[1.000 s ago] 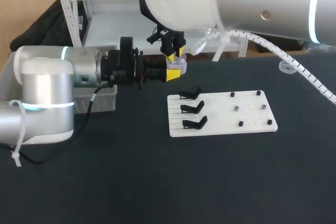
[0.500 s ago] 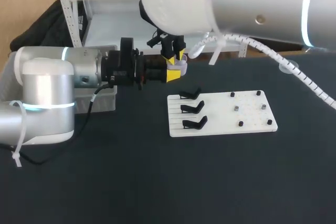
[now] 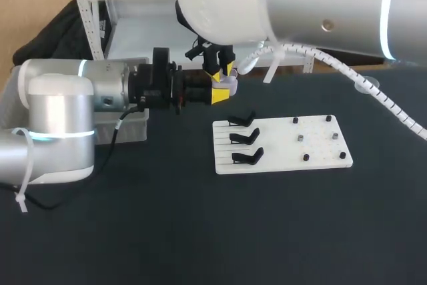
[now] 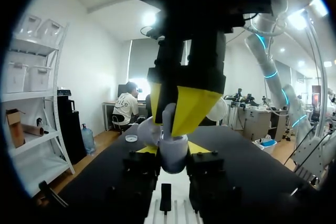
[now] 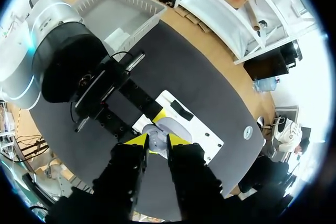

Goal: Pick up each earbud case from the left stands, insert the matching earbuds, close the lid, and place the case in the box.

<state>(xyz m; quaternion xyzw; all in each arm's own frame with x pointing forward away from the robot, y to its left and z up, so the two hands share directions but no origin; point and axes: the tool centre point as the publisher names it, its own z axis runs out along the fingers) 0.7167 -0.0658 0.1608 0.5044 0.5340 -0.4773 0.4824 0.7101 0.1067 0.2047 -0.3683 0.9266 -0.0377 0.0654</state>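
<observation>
The left end effector (image 3: 221,89) is reaching in level from the left and is pinching the lower body of a pale lavender earbud case (image 3: 227,83), holding it in the air above the dark surface (image 3: 200,231), just behind the white board (image 3: 320,155). In the left wrist view the case (image 4: 173,156) is sitting squeezed between that end effector's (image 4: 172,149) two yellow tips. The right end effector (image 3: 222,73) is coming straight down from above, and its yellow tips are holding a small pale earbud between them at the same case. In the right wrist view the case (image 5: 173,128) is lying right at that end effector's (image 5: 157,140) tips. Three black stands (image 3: 245,138) are standing empty in a column along the board's left end. The grey box (image 5: 142,6) is resting at the surface's left edge, beyond the left arm, well apart from the case.
</observation>
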